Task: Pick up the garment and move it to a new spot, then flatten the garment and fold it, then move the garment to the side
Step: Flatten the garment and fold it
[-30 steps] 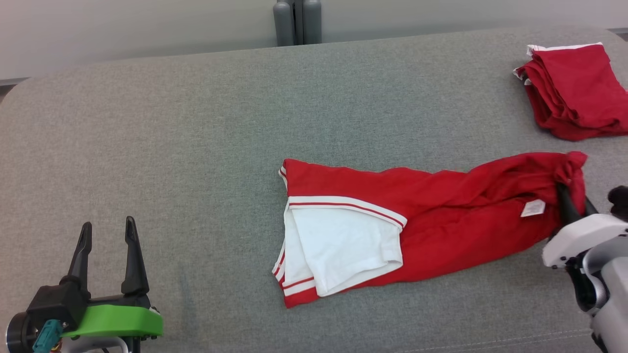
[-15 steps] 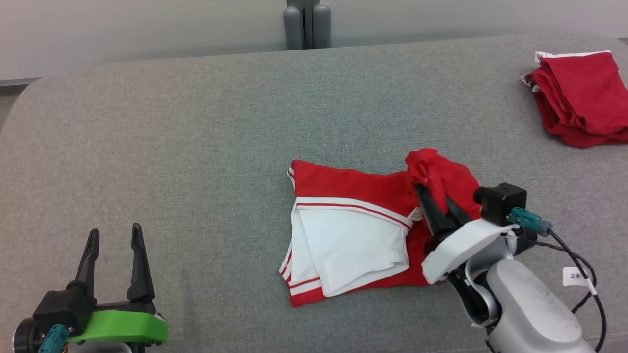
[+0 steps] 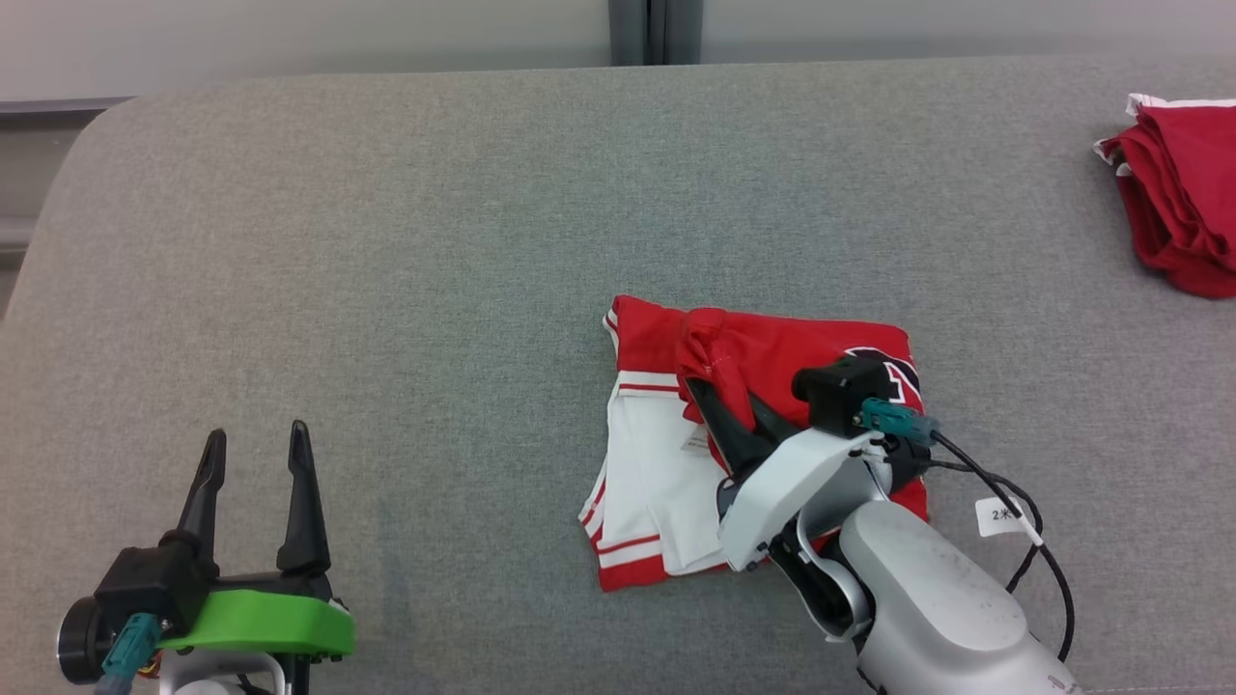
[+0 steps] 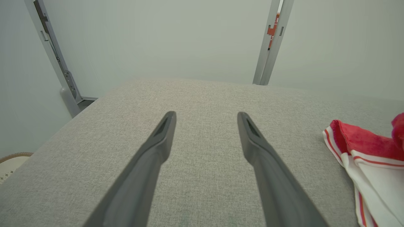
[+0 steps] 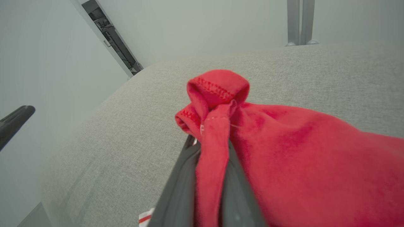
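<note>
The garment (image 3: 772,347), red with white panels and red stripes, lies folded over on the grey padded table (image 3: 435,290) right of centre. My right gripper (image 3: 719,401) is shut on a bunched red edge of the garment (image 5: 214,94) and holds it above the white part, near the garment's left end. In the right wrist view the red cloth runs down between the two dark fingers (image 5: 176,192). My left gripper (image 3: 253,452) stands open at the lower left, apart from the cloth, with nothing between its fingers (image 4: 157,145). The garment's left edge (image 4: 363,151) shows at the right of the left wrist view.
A second red cloth pile (image 3: 1178,193) lies at the table's far right. A grey post (image 3: 655,31) stands behind the table's far edge. The table's rounded left corner (image 3: 77,164) sits at the upper left.
My right gripper has carried the garment's right end leftward over the rest, folding it to about half its length. The head camera has shifted. The left gripper stays open.
</note>
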{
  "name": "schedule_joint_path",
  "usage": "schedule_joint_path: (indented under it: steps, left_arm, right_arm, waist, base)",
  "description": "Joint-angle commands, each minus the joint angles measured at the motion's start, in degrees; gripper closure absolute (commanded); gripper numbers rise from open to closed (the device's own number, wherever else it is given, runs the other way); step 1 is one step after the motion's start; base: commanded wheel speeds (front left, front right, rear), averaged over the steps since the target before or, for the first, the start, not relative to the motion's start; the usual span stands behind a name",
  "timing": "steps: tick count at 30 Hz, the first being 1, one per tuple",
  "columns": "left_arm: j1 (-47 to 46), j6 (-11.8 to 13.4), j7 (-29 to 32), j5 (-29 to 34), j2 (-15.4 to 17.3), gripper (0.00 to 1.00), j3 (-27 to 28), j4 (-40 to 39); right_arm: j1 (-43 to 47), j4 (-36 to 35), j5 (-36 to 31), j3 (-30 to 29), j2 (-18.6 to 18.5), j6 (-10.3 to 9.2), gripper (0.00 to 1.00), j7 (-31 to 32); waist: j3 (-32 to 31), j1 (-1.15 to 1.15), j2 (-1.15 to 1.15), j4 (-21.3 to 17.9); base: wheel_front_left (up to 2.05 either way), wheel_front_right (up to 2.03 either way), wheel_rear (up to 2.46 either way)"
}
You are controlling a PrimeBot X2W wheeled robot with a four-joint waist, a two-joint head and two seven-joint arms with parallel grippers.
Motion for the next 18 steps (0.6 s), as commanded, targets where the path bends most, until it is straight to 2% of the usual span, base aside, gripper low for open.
schedule_joint_path:
  steps: [1, 7, 8, 9, 13, 16, 18]
  left_arm:
    - [-1.11, -0.20, -0.14, -0.54, 0.07, 0.00, -0.23, 0.14]
    - [-2.20, -0.21, -0.14, -1.04, 0.07, 0.00, -1.70, 1.03]
    - [-2.26, -0.21, -0.14, -1.12, 0.07, 0.00, -1.89, 1.19]
    - [-2.32, -0.21, -0.14, -1.27, 0.07, 0.00, -2.06, 1.37]
    - [-2.07, 0.03, -0.14, -1.66, 0.07, 0.00, -2.09, 1.65]
    - [-1.41, 0.06, -0.14, -1.30, 0.07, 0.00, -1.75, 1.70]
    - [-0.96, 0.07, -0.14, -1.03, 0.07, 0.00, -1.51, 1.51]
  right_arm:
    - [-1.11, 0.97, 0.67, 1.10, 0.12, 0.02, 1.00, -0.33]
    - [-3.70, 4.26, 5.92, 6.13, 0.12, 0.01, 1.00, -2.62]
    - [-4.22, 4.86, 6.36, 6.64, 0.15, 0.01, 0.55, -3.50]
    - [-4.65, 5.52, 7.10, 7.26, 0.17, 0.02, 0.00, -3.93]
    - [-6.54, 7.05, 6.59, 7.09, 0.11, 0.02, 0.00, -5.95]
    - [-6.99, 6.34, 4.89, 4.47, 0.12, 0.01, 0.00, -6.76]
    - [-6.45, 4.48, 3.40, 1.67, -1.17, 0.01, 0.00, -7.03]
  waist:
    - [0.46, 0.00, 0.00, 0.76]
    - [0.83, 0.00, 0.00, 1.88]
    - [0.82, 0.00, 0.00, 1.95]
    - [0.76, 0.00, 0.00, 1.95]
    - [0.00, 0.00, 0.00, 1.08]
    - [-0.72, 0.00, 0.00, 0.06]
    - [-1.19, 0.00, 0.00, -0.64]
  base:
    - [0.00, 0.00, 0.00]
    - [0.00, 0.00, 0.00]
    - [0.00, 0.00, 0.00]
    - [0.00, 0.00, 0.00]
    - [0.00, 0.00, 0.00]
    - [0.00, 0.00, 0.00]
    - [0.00, 0.00, 0.00]
